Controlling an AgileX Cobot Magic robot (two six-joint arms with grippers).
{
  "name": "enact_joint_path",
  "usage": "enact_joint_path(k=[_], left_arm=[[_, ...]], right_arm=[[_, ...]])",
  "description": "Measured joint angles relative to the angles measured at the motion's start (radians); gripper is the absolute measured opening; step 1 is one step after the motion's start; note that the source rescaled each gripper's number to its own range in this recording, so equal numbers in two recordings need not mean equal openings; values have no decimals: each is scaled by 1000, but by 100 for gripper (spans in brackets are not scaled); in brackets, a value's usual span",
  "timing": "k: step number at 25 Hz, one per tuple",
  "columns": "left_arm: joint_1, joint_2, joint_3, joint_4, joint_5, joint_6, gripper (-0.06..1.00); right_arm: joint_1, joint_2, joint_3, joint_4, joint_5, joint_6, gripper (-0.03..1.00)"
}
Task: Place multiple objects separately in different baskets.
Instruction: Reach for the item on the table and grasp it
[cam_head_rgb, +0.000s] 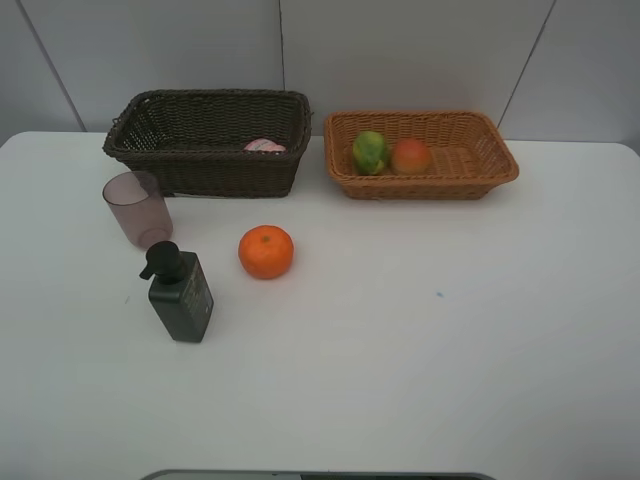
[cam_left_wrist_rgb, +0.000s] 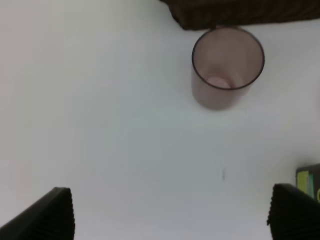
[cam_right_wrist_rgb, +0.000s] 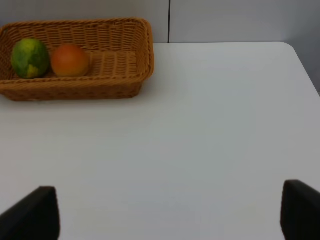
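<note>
left fingers (cam_left_wrist_rgb: 50, 215), right fingers (cam_right_wrist_rgb: 35, 212): both spread, empty | black pump bottle (cam_head_rgb: 180, 297), desk (cam_head_rgb: 450, 350) 9 o'clock: likely slick, grip body | orange (cam_head_rgb: 266, 251), 2 o'clock of bottle: may roll, grip equator | mauve cup (cam_head_rgb: 137, 208), 11 o'clock of bottle: probably light, pinch rim

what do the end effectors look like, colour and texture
Only fingertips show. The left end effector has two black fingers with fine ridged surfaces. The right end effector shows two black, blurred tips. No cables, markings or arms visible.
</note>
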Motion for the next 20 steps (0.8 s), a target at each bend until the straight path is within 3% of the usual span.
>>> enact_joint_path(k=[9,20], left_arm=[[0,386,-175,-2,14,-38,100],[0,579,-244,-3,-62,-41,100]], right_arm=[[0,0,0,0,0,0,88],[0,0,0,0,0,0,88]])
